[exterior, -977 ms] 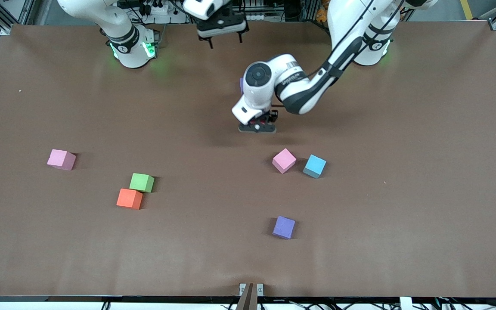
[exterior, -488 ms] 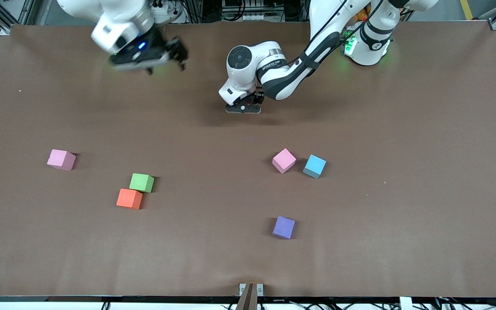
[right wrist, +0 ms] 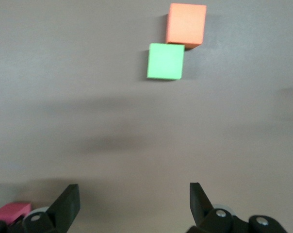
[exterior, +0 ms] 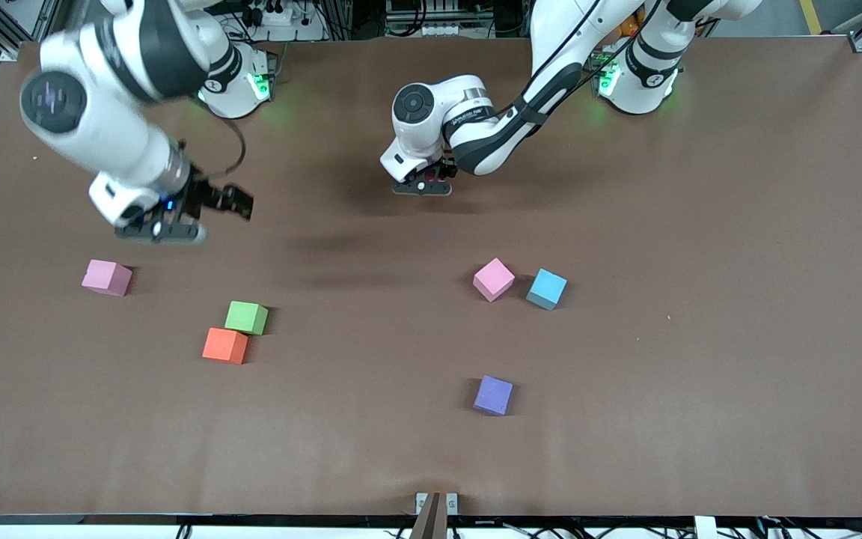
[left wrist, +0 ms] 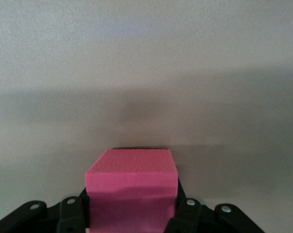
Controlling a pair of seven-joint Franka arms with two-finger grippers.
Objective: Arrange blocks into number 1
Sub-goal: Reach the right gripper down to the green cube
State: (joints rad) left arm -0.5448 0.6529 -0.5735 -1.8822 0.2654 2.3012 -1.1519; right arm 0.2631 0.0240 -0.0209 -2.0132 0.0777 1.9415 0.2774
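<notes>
My left gripper [exterior: 422, 187] hangs low over the middle of the table, toward the arms' bases, shut on a red-pink block [left wrist: 131, 184] that fills the gap between its jaws. My right gripper [exterior: 169, 224] is open and empty, over bare table beside a pink block [exterior: 107, 277]. The red-pink block shows at the edge of the right wrist view. A green block [exterior: 246, 317] touches an orange block [exterior: 225, 345]. Both the green block [right wrist: 165, 61] and the orange block [right wrist: 186, 24] also show in the right wrist view. A second pink block [exterior: 493, 278] sits next to a light blue one [exterior: 547, 288]. A purple block [exterior: 493, 394] lies nearest the front camera.
The brown table [exterior: 700, 337] carries only the blocks. Both arm bases stand along its edge farthest from the front camera. A small bracket [exterior: 435, 503] sits at the edge nearest that camera.
My right arm swung out from its base and came down over the table near the pink block. My left gripper carried its block a little toward the arms' bases.
</notes>
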